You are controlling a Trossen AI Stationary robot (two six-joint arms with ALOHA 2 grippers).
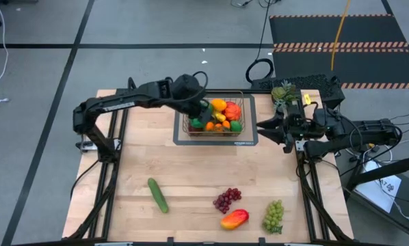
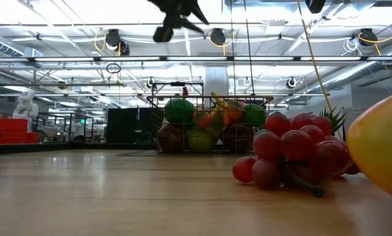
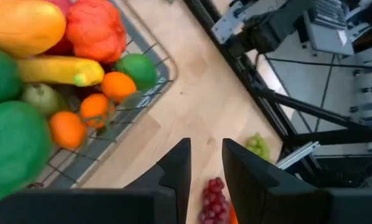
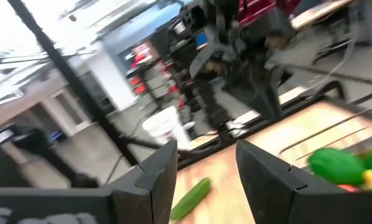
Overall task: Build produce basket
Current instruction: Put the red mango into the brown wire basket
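The wire basket (image 1: 215,130) (image 2: 209,99) (image 3: 150,87) stands at the table's far middle on a dark mat. It holds oranges, a lime, a banana, a red piece and green pieces. My left gripper (image 1: 204,109) (image 3: 206,165) hovers above the basket's left part, open and empty; the low view shows it high over the basket (image 2: 177,18). My right gripper (image 1: 271,128) (image 4: 206,165) waits open and empty to the right of the basket. On the near table lie a cucumber (image 1: 158,195) (image 4: 191,198), purple grapes (image 1: 226,199) (image 2: 291,154), a mango (image 1: 234,219) and green grapes (image 1: 273,215).
A spiky green plant sits at the far right corner beside dark equipment. The table's left half holds only the cucumber. The mango (image 2: 383,144) fills the right edge of the low view.
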